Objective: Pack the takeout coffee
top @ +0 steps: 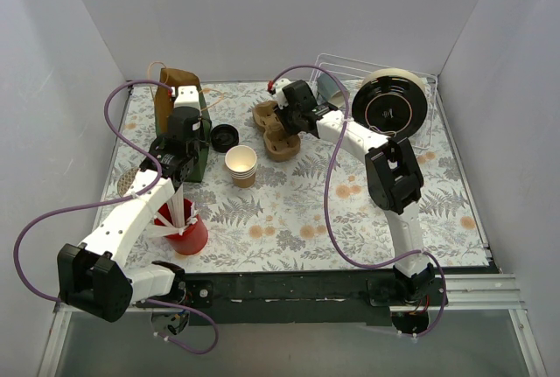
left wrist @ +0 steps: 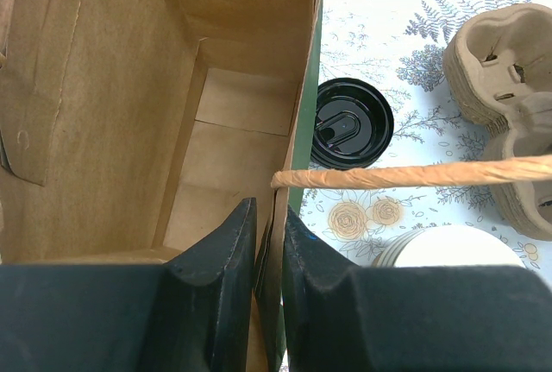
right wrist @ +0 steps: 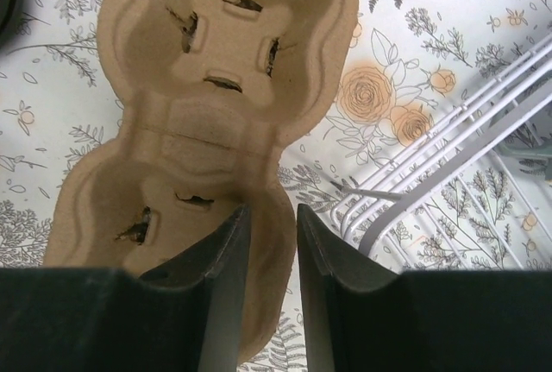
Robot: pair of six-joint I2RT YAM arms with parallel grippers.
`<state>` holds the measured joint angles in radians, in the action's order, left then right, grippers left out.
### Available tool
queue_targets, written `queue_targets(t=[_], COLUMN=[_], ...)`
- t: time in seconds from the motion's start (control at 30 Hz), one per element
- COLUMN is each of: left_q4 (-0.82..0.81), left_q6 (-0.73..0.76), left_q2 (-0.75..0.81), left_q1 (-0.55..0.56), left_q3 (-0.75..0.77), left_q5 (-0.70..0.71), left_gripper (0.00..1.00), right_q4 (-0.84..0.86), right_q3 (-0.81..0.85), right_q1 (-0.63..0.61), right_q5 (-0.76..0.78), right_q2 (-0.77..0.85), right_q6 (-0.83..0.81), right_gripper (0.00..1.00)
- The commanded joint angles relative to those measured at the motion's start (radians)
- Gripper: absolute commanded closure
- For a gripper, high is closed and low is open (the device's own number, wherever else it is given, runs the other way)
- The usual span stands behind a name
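Between L gripper [left wrist: 269, 215], on bag [left wrist: 129, 87], & R gripper [right wrist: 272, 212]: cup [top: 241, 164], untouched.

You're looking at a robot lab cell, not a café. Plain white panels [top: 262, 10] box in the bench [top: 490, 294]. Two arms [top: 131, 215] are bolted to a black rail [top: 289, 288] at its near edge, with purple cables [top: 328, 211] hanging loose. The fern-print cloth [top: 280, 211], bag [top: 171, 97], tray [top: 278, 132] and rack [top: 350, 71] look like staged props.
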<state>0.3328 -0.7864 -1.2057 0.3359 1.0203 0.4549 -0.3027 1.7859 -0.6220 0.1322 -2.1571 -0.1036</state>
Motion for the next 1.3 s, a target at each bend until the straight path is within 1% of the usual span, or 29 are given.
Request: queue_targets(t=[0.0,0.13,0.23,0.27,0.33,0.37,0.47,0.67,0.87,1.07,1.1,1.13,1.2,1.23,1.27], left_q4=[0.041,0.041,0.041,0.041,0.041,0.043,0.041,0.043,0.043,0.048,0.046,0.046,0.046,0.046,0.045], left_q6=[-0.01,-0.008,-0.01,-0.01,-0.01,-0.01,-0.01,-0.011,-0.013,-0.014,-0.014,-0.013,-0.014,-0.014,-0.014], left_q2=[-0.008,-0.008,-0.008,-0.008,-0.008,-0.005,-0.002,-0.006,-0.009,-0.006,-0.008,-0.006,-0.006,-0.005,-0.005], left_q1=[-0.001,-0.003,-0.001,-0.001,-0.003,-0.003,-0.003,-0.001,-0.001,-0.001,-0.001,-0.001,-0.001,-0.001,-0.001], left_q3=[-0.019,-0.02,-0.02,-0.02,-0.022,-0.022,-0.023,-0.025,-0.025,-0.023,-0.023,-0.023,-0.025,-0.025,-0.025], left_q5=[-0.013,-0.012,-0.013,-0.013,-0.013,-0.01,-0.012,-0.016,-0.018,-0.018,-0.018,-0.015,-0.012,-0.01,-0.009], left_gripper=[0.85,0.85,0.85,0.85,0.85,0.85,0.85,0.85,0.85,0.85,0.85,0.85,0.85,0.85,0.85], right_q4=[-0.035,-0.039,-0.024,-0.024,-0.023,-0.024,-0.015,-0.012,0.033,0.043,0.042,0.043,0.042,0.054,0.107], right_q3=[0.044,0.032,0.015,0.015,0.017,0.017,0.012,0.03,0.003,-0.002,-0.009,-0.022,-0.045,-0.104,-0.14], right_q1=[0.001,0.002,0.004,0.004,0.005,0.005,0.005,0.005,0.005,0.005,0.005,0.005,0.001,-0.004,-0.002], right_q5=[0.043,0.03,0.033,0.035,0.035,0.035,0.044,0.035,0.02,0.015,0.0,-0.099,-0.164,-0.183,-0.216], right_q2=[0.036,0.034,0.043,0.042,0.045,0.043,0.052,0.082,0.12,0.118,0.118,0.12,0.14,0.155,0.195], right_q6=[0.005,0.016,0.016,0.016,0.016,0.016,0.016,0.03,0.059,0.065,0.047,0.023,-0.011,-0.042,-0.062], right_gripper=[0.63,0.63,0.67,0.72,0.77,0.82,0.9,0.99,0.99,0.99,0.99,0.99,0.93,0.83,0.77])
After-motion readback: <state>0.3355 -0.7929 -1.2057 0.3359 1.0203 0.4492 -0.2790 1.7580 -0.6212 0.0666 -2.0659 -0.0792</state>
